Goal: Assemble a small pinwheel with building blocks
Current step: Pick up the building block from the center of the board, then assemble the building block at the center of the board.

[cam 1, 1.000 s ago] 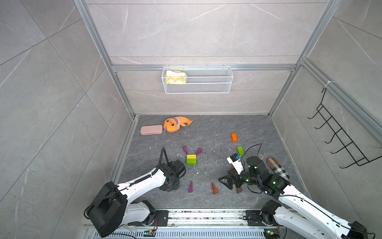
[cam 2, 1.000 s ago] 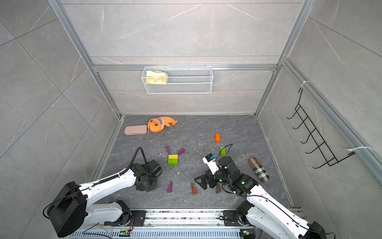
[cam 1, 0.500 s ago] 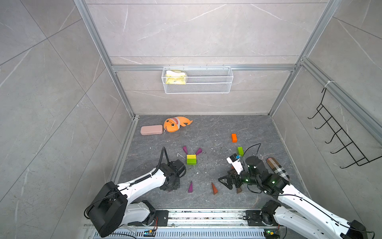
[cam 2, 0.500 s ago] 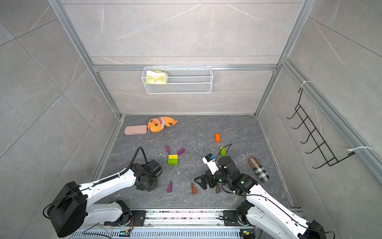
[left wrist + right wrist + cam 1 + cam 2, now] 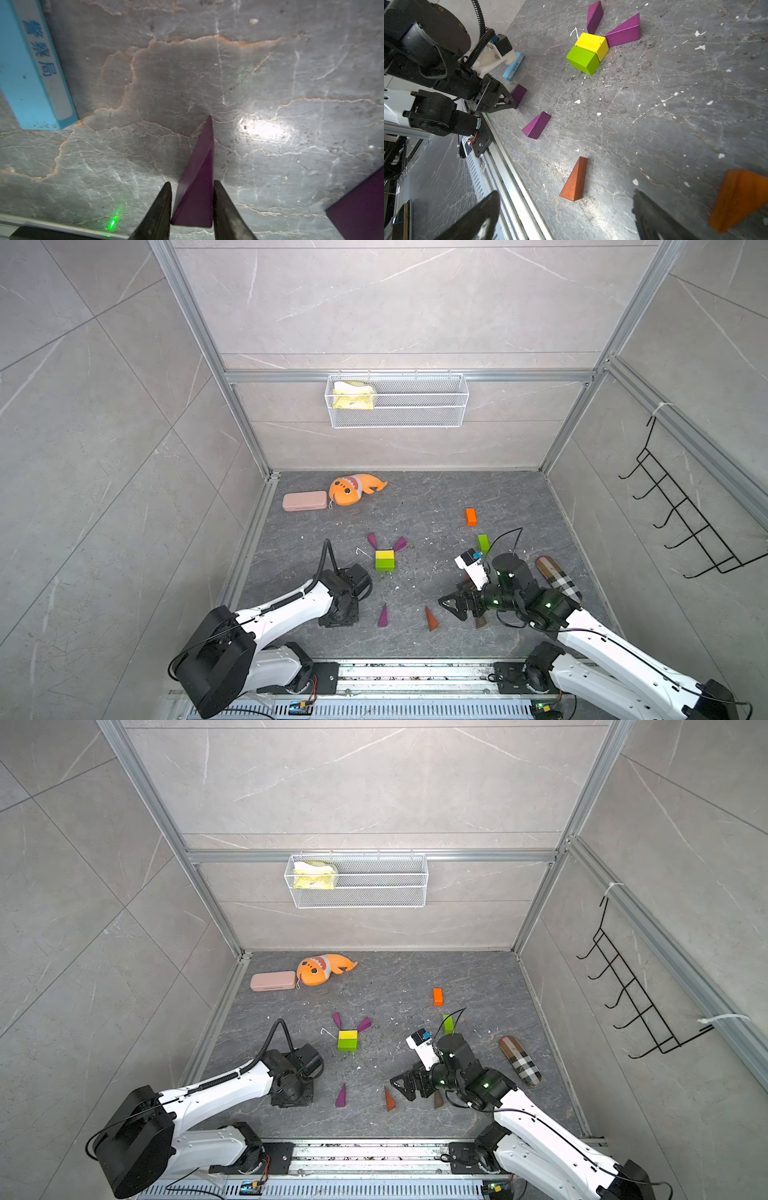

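My left gripper (image 5: 192,182) is shut on a purple wedge (image 5: 199,166) that lies on the floor; the wrist hides it in both top views. A light-blue bar (image 5: 31,68) lies beside it. My right gripper (image 5: 566,193) stands open over a brown wedge (image 5: 576,180), with an orange wedge (image 5: 741,197) just outside one finger. A loose purple wedge (image 5: 382,616) lies between the arms. In the middle, a yellow block (image 5: 385,555) touches a green block (image 5: 384,565), with two purple wedges (image 5: 371,539) (image 5: 400,544) fanning from the yellow one. An orange brick (image 5: 470,516) and a green brick (image 5: 483,543) lie further back.
A pink case (image 5: 304,501) and an orange plush shark (image 5: 353,489) sit at the back left. A plaid oblong case (image 5: 559,580) lies by the right wall. A wire basket (image 5: 397,400) hangs on the back wall. The metal rail (image 5: 415,672) runs along the front edge.
The left jaws have drawn in onto the purple wedge. Neither arm has visibly shifted, and no block has moved.
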